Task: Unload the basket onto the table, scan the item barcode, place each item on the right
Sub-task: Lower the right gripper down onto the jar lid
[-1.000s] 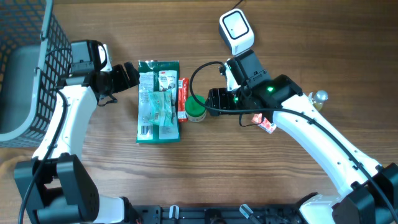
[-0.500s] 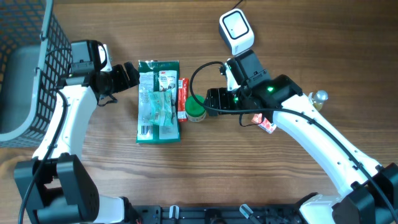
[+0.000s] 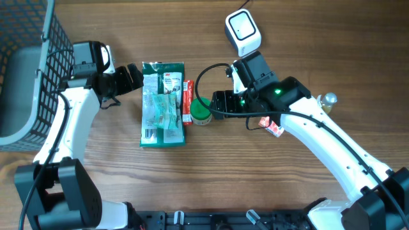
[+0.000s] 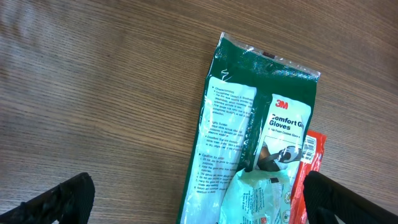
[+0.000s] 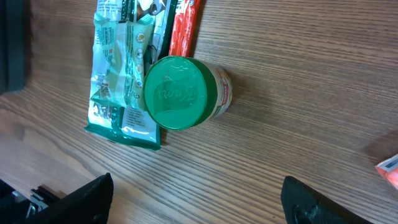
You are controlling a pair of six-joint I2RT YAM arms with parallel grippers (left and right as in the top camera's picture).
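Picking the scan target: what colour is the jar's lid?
The lid is green; right wrist view shows it best.

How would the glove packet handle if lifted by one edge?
The glove packet is thin film over soft contents, so it likely sags. Its glossy wrap may be slippery. Lying flat, it should slide, not roll.

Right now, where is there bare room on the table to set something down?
Bare wood lies on the robot's side of the glove packet and jar, and on the far side between the basket and scanner. The middle is crowded: packet, red pack and jar sit together.
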